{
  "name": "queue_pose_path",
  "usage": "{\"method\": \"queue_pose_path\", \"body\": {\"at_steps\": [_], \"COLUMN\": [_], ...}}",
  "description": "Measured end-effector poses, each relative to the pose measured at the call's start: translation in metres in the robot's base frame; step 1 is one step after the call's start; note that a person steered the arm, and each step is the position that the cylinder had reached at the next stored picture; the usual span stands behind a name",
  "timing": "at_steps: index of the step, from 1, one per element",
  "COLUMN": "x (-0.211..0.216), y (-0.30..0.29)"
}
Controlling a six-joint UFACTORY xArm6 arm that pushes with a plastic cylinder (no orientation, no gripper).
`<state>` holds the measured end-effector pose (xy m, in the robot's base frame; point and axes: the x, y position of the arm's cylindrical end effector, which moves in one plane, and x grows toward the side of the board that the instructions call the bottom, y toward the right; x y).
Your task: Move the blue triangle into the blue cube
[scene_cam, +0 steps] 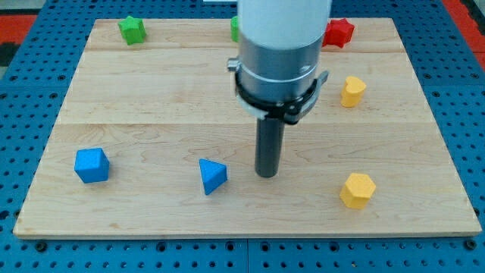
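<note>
The blue triangle (pixel 212 175) lies on the wooden board, left of centre near the view's bottom. The blue cube (pixel 92 164) sits further to the view's left, at about the same height, well apart from the triangle. My tip (pixel 267 174) rests on the board just to the right of the blue triangle, with a small gap between them. The rod rises from it into the grey and white arm body above.
A green star (pixel 132 29) lies at the top left. A green block (pixel 236 29) is partly hidden behind the arm. A red star (pixel 338 32) lies at the top right. Two yellow blocks sit at the right (pixel 352 91) and bottom right (pixel 357 189).
</note>
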<state>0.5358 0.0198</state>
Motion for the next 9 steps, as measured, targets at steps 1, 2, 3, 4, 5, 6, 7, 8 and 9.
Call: {"method": "queue_pose_path", "body": {"at_steps": [1,2,3,4,5,6,7,8,9], "x": [0.006,0.000,-0.008,-0.016,-0.022,-0.023,-0.036,-0.062,-0.087], "y": [-0.058,-0.125,-0.171,-0.172,-0.179,-0.183,-0.158,-0.171,-0.212]}}
